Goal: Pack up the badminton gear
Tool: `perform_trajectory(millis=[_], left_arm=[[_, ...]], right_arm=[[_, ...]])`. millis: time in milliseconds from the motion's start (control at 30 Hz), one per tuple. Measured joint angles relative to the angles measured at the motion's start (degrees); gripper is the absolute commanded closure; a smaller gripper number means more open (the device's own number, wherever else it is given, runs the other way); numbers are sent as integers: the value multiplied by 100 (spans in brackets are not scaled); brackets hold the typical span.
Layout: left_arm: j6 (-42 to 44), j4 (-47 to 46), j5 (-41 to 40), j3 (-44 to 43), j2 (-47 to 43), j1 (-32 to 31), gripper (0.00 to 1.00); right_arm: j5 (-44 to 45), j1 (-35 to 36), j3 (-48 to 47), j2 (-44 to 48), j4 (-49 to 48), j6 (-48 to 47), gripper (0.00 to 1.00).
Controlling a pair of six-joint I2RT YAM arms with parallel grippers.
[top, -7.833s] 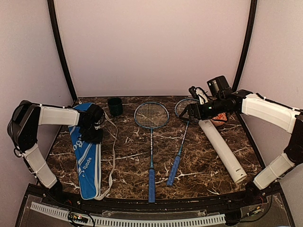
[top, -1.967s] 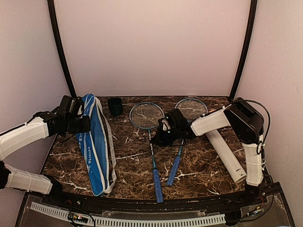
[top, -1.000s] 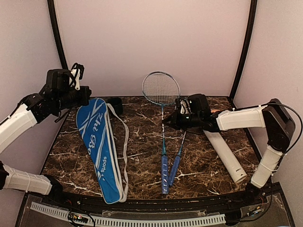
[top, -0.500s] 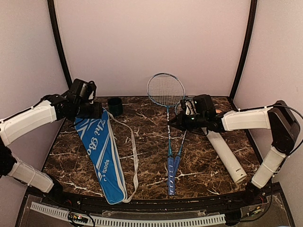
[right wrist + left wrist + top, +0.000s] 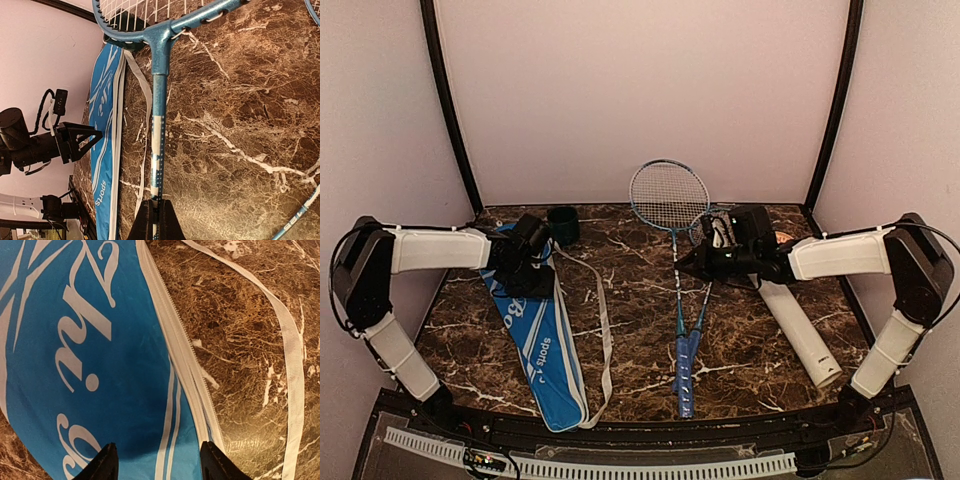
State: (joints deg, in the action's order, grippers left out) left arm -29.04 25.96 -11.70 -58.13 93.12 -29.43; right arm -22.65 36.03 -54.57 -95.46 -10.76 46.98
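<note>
At the right of the table, the right gripper [image 5: 155, 212] is clamped on the thin shaft of one blue-handled racket [image 5: 159, 95]. The racket stands tilted, with its strung head raised before the back wall and its handle down on the marble table [image 5: 620, 330]. The second racket [image 5: 696, 336] lies flat just beside it, and the long white tube [image 5: 792, 322] lies further right. Across the table, the left gripper [image 5: 157, 467] holds its jaws apart over the blue racket bag [image 5: 75, 390], by its white zipper edge; whether they touch the fabric I cannot tell. The bag lies flat, its strap [image 5: 292, 365] trailing on the marble, with a small dark cup [image 5: 561, 222] behind it.
</note>
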Motion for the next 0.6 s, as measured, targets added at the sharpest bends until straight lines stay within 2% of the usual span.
perform_trajectory(millis=[167,367,600], left_arm=[[-22,-50,-13,-144,310,-4,34],[-17,-157,-74,-372,682,-7,34],[-9,-186,-214,-472,1082,-11,52]], right_arm=[[-59,-17,61,-22,-61,4,100],[-129,-37,61,-72,-160,7,100],[-195,-70,61,-131,-256,24,100]])
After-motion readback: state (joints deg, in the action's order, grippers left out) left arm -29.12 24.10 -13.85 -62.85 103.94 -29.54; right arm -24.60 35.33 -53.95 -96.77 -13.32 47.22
